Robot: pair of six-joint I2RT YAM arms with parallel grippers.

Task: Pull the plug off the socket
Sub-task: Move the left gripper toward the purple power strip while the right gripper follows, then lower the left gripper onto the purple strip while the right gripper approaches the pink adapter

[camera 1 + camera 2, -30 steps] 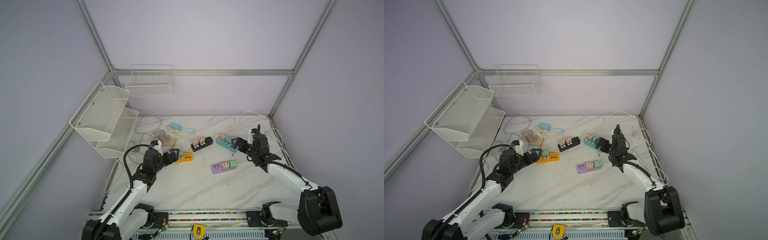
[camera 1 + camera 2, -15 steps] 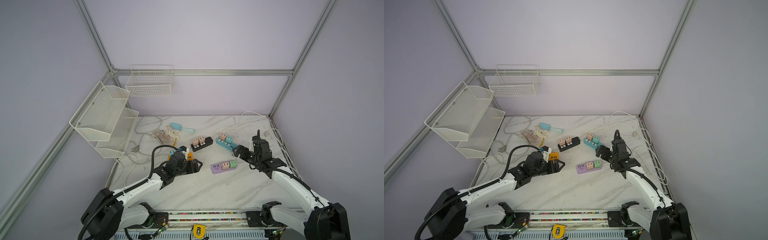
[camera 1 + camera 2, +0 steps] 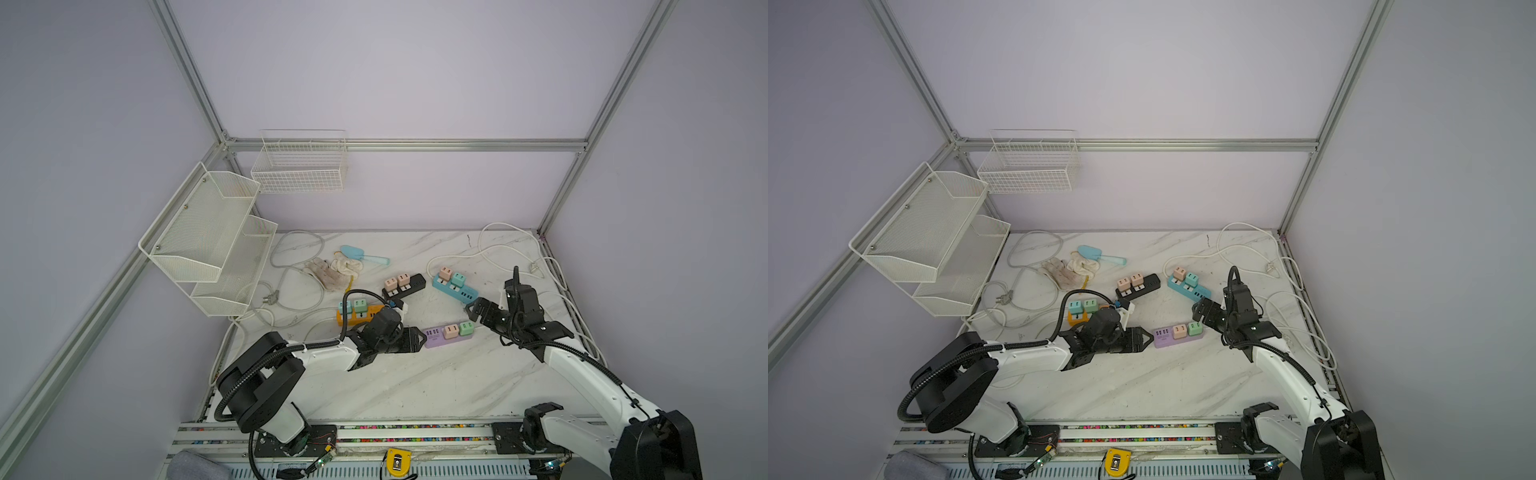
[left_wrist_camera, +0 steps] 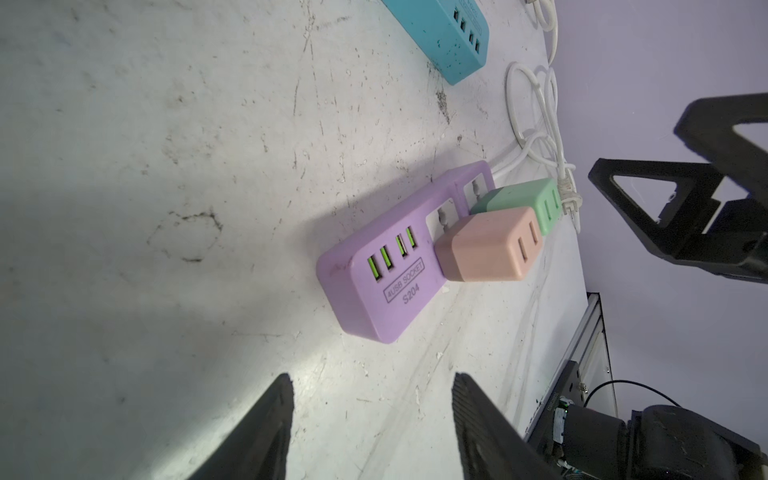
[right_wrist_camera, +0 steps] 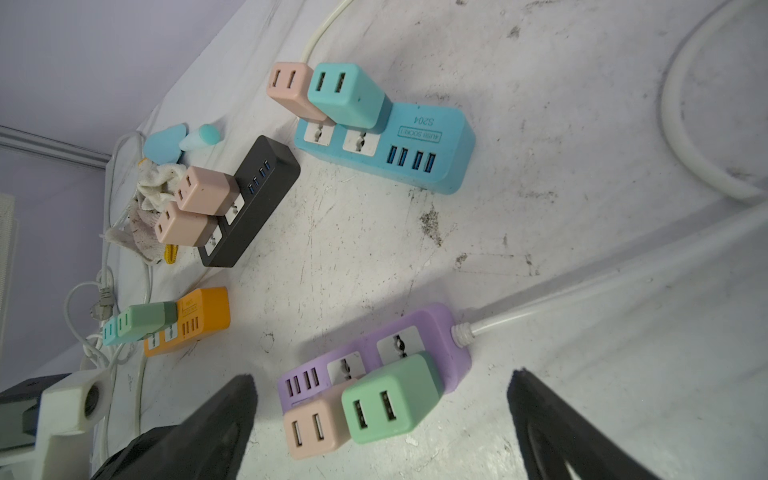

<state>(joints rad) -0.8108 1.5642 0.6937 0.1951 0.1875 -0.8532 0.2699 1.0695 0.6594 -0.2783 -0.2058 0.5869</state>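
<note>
Lying on scuffed marble tabletop (image 3: 415, 386), purple socket strip (image 3: 436, 337) between left jaws and right jaws, both parted, lilac walls (image 3: 415, 83).

Lilac walls (image 3: 415, 83), marble tabletop (image 3: 415, 386) (scuffed)

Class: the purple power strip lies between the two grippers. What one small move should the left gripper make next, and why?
Probably ease the left gripper forward so its jaws straddle the USB end of the purple strip. They stand apart, empty, short of it; the pink plug and green plug are seated, the open right gripper faces them, so the strip likely needs bracing.
</note>
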